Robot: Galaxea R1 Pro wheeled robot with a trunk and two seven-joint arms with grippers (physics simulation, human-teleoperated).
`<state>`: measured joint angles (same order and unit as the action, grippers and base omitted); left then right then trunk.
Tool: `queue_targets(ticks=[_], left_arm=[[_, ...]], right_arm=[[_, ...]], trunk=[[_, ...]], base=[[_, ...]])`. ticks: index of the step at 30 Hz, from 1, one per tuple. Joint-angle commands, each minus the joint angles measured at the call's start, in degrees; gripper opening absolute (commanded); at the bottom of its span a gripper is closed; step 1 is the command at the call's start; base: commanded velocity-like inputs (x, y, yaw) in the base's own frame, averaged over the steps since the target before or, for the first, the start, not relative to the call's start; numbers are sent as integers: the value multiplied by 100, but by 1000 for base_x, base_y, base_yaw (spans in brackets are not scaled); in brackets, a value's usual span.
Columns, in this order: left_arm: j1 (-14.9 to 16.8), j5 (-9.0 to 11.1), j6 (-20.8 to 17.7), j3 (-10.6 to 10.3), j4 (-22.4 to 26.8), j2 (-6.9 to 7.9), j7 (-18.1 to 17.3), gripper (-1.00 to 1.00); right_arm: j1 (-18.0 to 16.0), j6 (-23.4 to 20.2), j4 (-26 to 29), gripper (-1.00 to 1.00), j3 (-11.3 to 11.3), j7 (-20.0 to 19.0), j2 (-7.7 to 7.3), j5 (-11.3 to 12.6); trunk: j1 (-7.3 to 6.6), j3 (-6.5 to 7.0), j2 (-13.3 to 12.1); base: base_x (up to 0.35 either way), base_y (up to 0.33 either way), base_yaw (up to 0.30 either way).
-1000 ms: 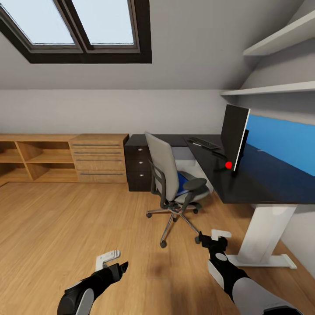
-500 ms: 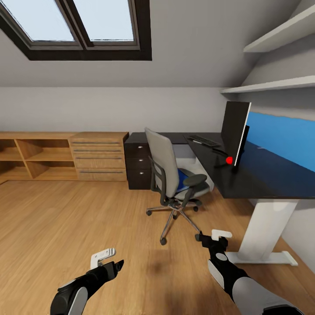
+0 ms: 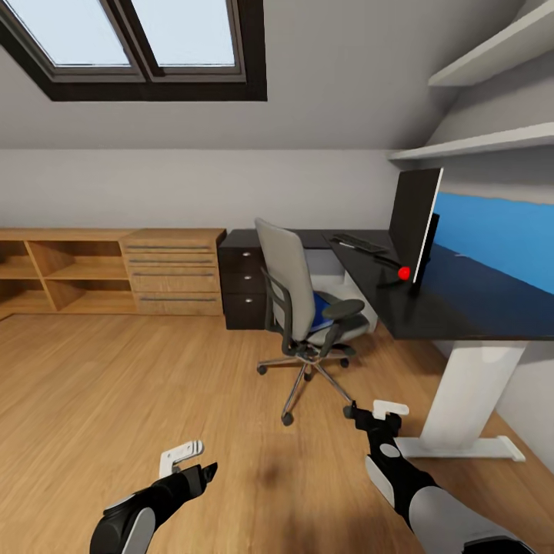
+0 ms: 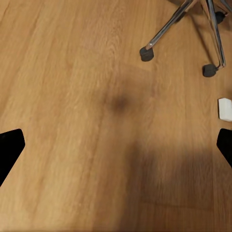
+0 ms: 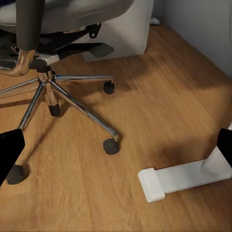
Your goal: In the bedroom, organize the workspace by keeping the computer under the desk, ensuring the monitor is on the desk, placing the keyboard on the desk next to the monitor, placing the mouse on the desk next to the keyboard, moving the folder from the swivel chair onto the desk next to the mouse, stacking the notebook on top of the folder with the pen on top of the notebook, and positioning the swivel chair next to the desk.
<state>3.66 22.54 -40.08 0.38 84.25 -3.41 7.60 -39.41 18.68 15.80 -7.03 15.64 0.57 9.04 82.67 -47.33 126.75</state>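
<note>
The folder (image 3: 318, 314), a strip of bright blue, lies on the seat of the swivel chair (image 3: 296, 296), which stands on the light wood floor (image 3: 115, 385) just off the desk (image 3: 462, 304) with its backrest toward the robot. On the glossy black desktop the monitor (image 3: 414, 223) stands edge-on, a red light at its lower corner, and the keyboard (image 3: 360, 243) lies beyond it toward the far corner. A light grey box under the desk behind the chair may be the computer (image 3: 322, 269); mouse, notebook and pen cannot be made out.

Both arms hang low in front of the robot. The left gripper (image 3: 201, 471) and the right gripper (image 3: 360, 422) each have their 2 fingers spread wide apart and hold nothing; in the wrist views the fingertips (image 4: 10, 147) (image 5: 9, 147) sit at opposite edges of the picture, with bare floor and the chair's chrome base (image 5: 58, 94) between them.

The step in hand looks like the approach to the chair to collect the folder. Doing it well likely means rolling round to the open side of the seat, clear of the castors and of the desk's white pedestal foot (image 5: 179, 176), so an arm can reach in past the black armrest (image 3: 342, 309). The flat folder may need to be pinched at an overhanging edge.
</note>
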Motion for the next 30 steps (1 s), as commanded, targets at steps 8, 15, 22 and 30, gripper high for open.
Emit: queue_targets(ticks=[8,15,22,30], left_arm=[[3,66,-26,-2,18,-2,40,100],[3,66,-34,-14,51,0,16,100],[3,66,-35,-12,47,15,13,100],[3,66,-35,-12,44,16,13,100]], right_arm=[[-513,-255,-88,100,-15,8,-168,86],[-850,-387,-535,100,-42,-192,-283,316],[-857,-355,-624,100,-42,-233,-290,347],[-857,-339,-631,100,-53,-237,-277,353]], trunk=[[175,-150,325],[241,-204,445],[241,-204,445],[241,-204,445]], base=[[0,0,0],[0,0,0],[93,0,0],[300,0,0]])
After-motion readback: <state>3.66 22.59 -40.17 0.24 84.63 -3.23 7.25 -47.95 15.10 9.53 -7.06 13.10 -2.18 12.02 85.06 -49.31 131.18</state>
